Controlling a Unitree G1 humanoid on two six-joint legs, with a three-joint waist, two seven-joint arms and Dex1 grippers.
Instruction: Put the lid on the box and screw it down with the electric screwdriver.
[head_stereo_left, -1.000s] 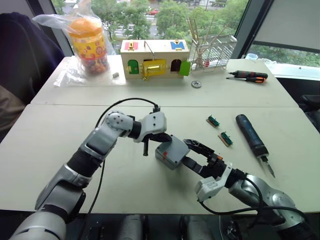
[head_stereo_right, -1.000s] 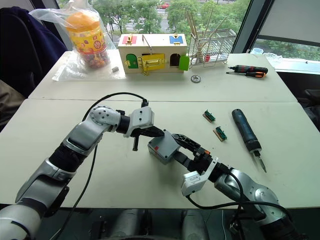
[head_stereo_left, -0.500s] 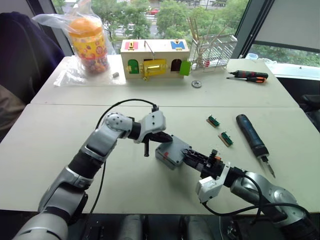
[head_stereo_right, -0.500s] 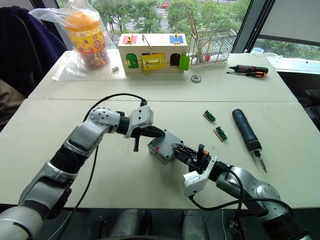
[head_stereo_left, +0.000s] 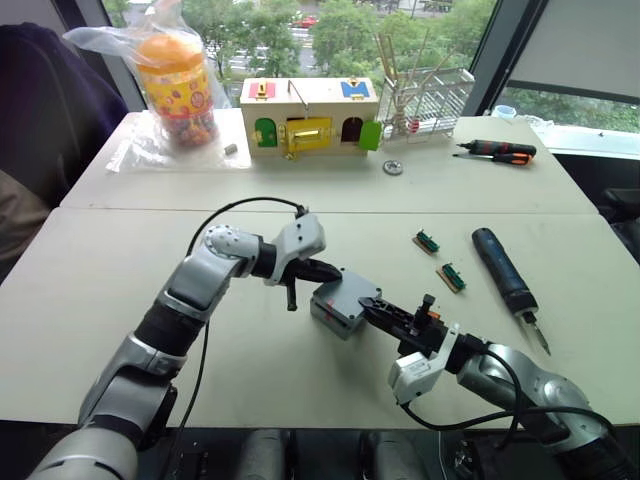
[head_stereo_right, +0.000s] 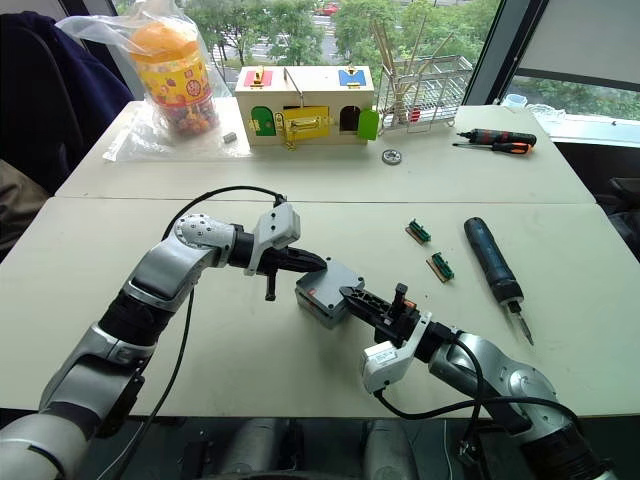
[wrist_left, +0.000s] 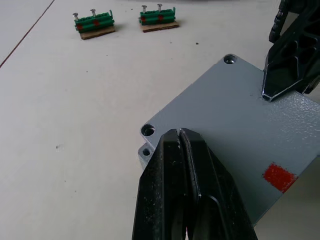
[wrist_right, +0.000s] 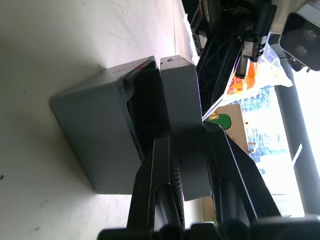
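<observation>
Lid (wrist_left: 235, 120) sat on box (wrist_right: 95, 140) mid-bench (head_stereo_left: 120, 290). Right gripper (wrist_right: 187, 135) clamped lid edge, apparently; left gripper (wrist_left: 179, 137) clenched, tips resting on lid. Electric screwdriver (head_stereo_left: 503, 272) lay apart, to the right.

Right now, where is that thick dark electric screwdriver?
The electric screwdriver lies untouched on the table to the robot's right, beyond the right gripper, just right of two small green connector pieces.
</observation>
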